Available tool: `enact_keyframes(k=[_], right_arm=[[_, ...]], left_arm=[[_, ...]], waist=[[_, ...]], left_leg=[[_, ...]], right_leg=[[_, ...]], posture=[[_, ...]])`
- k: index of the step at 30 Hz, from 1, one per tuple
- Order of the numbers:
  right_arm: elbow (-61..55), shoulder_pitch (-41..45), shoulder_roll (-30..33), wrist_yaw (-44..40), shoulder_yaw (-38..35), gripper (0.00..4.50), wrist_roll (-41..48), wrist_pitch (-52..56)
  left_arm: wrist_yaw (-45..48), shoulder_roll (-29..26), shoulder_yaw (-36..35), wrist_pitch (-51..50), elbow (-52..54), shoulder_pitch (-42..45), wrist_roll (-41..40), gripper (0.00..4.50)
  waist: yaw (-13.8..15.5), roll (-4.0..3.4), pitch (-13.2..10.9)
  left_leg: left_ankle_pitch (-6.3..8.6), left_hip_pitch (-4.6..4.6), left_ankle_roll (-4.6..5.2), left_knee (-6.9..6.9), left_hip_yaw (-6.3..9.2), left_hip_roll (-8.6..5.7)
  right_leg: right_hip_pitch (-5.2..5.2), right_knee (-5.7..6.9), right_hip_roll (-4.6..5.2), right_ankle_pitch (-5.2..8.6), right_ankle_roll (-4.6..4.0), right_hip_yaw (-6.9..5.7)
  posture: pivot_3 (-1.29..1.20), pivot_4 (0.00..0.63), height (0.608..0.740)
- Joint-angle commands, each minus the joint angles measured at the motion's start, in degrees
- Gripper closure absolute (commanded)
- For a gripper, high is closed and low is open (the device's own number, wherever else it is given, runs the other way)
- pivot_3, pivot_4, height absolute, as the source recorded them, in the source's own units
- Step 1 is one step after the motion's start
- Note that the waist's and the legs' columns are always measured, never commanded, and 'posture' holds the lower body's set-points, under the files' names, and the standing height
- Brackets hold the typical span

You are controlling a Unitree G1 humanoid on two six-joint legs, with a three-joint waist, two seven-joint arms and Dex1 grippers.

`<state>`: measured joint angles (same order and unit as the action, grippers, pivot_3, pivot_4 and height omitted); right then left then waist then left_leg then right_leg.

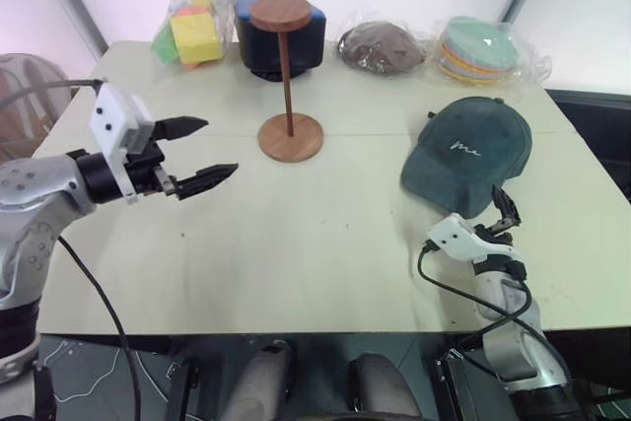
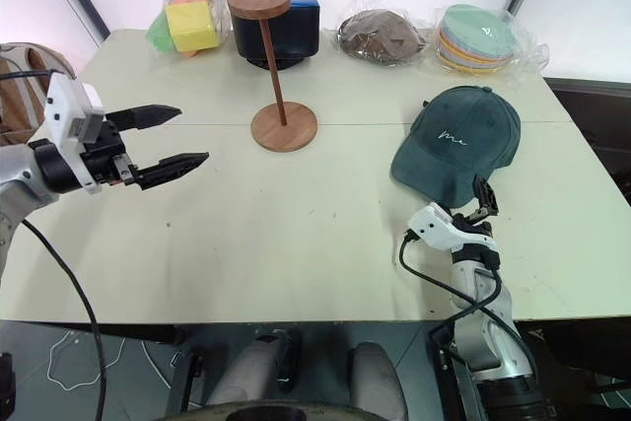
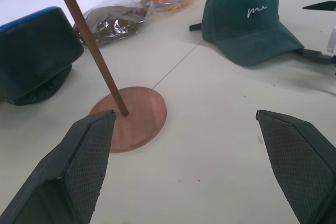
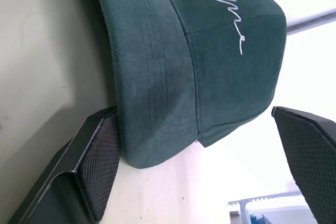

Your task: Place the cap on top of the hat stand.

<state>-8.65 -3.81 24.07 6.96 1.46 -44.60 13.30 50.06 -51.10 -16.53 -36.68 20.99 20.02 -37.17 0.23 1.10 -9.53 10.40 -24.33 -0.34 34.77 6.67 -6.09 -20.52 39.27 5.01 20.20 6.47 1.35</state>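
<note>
The dark green cap (image 1: 468, 150) with white script lies on the table's right side, brim toward the near edge. My right gripper (image 1: 500, 210) sits low at the brim's near end, open. In the right wrist view the brim (image 4: 157, 103) reaches between its wide-apart fingers (image 4: 97, 166), and I cannot tell whether they touch. The wooden hat stand (image 1: 289, 96) stands upright at mid-table, its disc top bare. My left gripper (image 1: 212, 150) hovers open and empty to the left of the stand's base (image 3: 131, 116), pointing toward it.
Along the far edge of the table (image 1: 296, 244) sit a bag of coloured blocks (image 1: 197, 27), a black-and-blue rounded box (image 1: 266, 46) right behind the stand, a brown hat in clear plastic (image 1: 383, 46) and a wrapped stack of pastel hats (image 1: 483, 46).
</note>
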Motion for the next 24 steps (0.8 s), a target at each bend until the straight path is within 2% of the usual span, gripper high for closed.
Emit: enact_keyframes(k=[1, 6, 7, 9, 10, 15, 24], right_arm=[[3.08, 0.09, -0.14, 1.59, -0.86, 0.02, 0.38, 0.79], [4.22, 1.05, -0.01, 2.85, -0.17, 0.02, 0.29, 0.31], [4.36, 1.13, 0.06, 3.0, -0.08, 0.56, 0.33, 0.16], [4.64, 1.4, 0.09, 3.38, 0.08, 1.19, 0.29, 0.02], [4.73, 1.46, 0.13, 3.63, 0.16, 1.84, 0.23, -0.13], [4.94, 1.64, -0.05, 4.46, 0.48, 4.42, 0.22, -0.43], [4.38, 1.7, 0.04, 6.84, 0.49, 4.47, -0.26, -1.46]], left_arm=[[0.18, -0.65, -0.82, 1.19, 0.76, 0.89, 0.08, 0.0], [0.1, -0.73, -1.21, 1.17, 0.98, 0.77, 0.2, 0.0], [0.06, -0.73, -1.28, 1.13, 1.1, 0.7, 0.18, 0.0], [0.02, -0.74, -1.33, 1.14, 1.17, 0.64, 0.21, 0.0], [0.0, -0.76, -1.34, 1.15, 1.22, 0.6, 0.23, 0.0], [0.02, -0.89, -1.42, 1.02, 1.19, 0.65, 0.21, 0.0], [0.05, -1.01, -1.36, 0.97, 1.16, 0.76, 0.25, 0.0]], waist=[[0.03, 0.0, 0.0], [0.04, 0.0, 0.0], [0.06, -0.01, -0.01], [0.22, -0.03, -0.02], [0.31, -0.04, -0.03], [-0.27, 0.08, 0.05], [-0.96, 0.1, 0.06]], left_leg=[[0.0, 0.0, 0.0, 0.0, 0.0, 0.0], [0.0, 0.0, 0.0, -0.01, 0.0, 0.0], [0.0, 0.0, 0.0, -0.01, 0.0, 0.0], [0.0, 0.0, 0.0, -0.04, 0.0, -0.01], [0.0, -0.01, 0.0, -0.06, 0.0, -0.01], [-0.03, 0.03, -0.04, -0.2, 0.0, 0.01], [-0.08, 0.2, -0.11, -0.59, -0.01, 0.0]], right_leg=[[0.0, 0.0, 0.0, 0.0, 0.0, 0.0], [0.0, -0.01, 0.0, 0.0, 0.0, 0.0], [0.0, -0.01, 0.0, 0.0, 0.0, 0.0], [-0.01, -0.01, 0.01, 0.0, 0.0, 0.0], [-0.03, -0.02, 0.01, 0.0, 0.0, 0.0], [-0.07, -0.04, -0.01, 0.0, 0.0, 0.03], [-0.07, -0.12, 0.01, 0.01, -0.02, 0.08]], posture=[[0.0, 0.15, 0.74], [0.0, 0.15, 0.74], [0.0, 0.15, 0.74], [0.0, 0.15, 0.74], [0.0, 0.15, 0.74], [0.0, 0.15, 0.74], [0.0, 0.15, 0.74]])
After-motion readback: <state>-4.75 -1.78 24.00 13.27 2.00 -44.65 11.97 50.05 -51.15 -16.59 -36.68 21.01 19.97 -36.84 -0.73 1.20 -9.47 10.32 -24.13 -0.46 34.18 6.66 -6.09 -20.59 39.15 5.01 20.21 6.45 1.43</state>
